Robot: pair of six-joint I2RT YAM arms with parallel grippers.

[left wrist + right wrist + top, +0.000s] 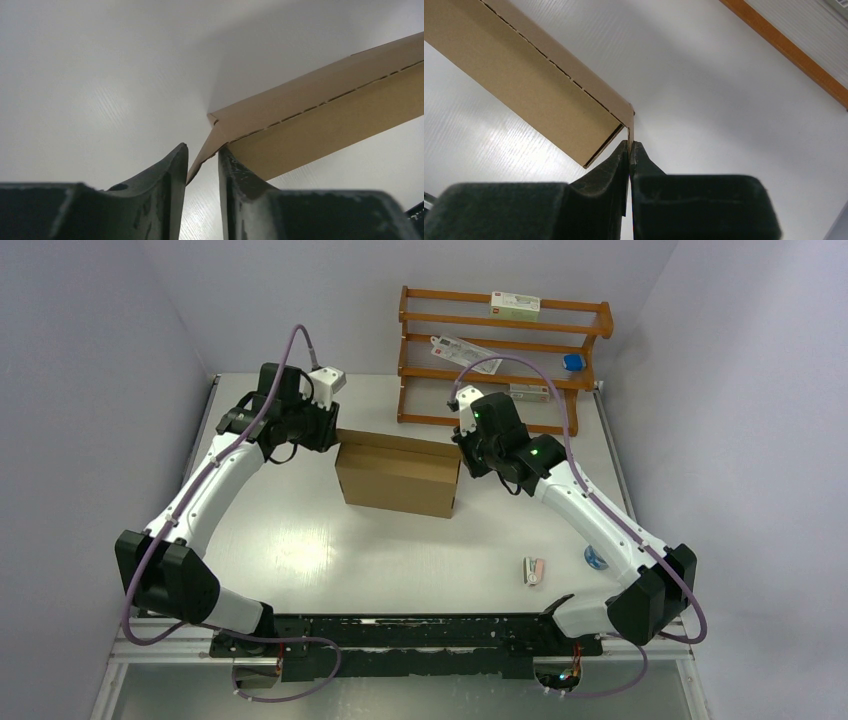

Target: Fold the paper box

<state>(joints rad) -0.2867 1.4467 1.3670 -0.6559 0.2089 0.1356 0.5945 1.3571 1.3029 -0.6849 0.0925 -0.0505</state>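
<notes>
Cardboard, brown and corrugated, makes up the paper box (398,478). I judge it light, stiff across its panels, and ready to hinge along its scored and perforated lines. Its thin edges would likely crease or tear under a hard pull, so flap edges and corners close to a fold line look like the sound places to hold.

At the box's left end the left fingers (167,175) straddle a flap corner. A narrow gap shows between them, and the board lies against one finger but is not clamped.

The box stands mid-way across the matte white table (300,540). It is a shallow rectangular shell with a dry, matte surface, unlikely to slip.

At its right end the right fingers (646,165) are pressed together on a thin flap edge at the corner. Behind them stands an orange-brown wooden rack (500,350).
</notes>
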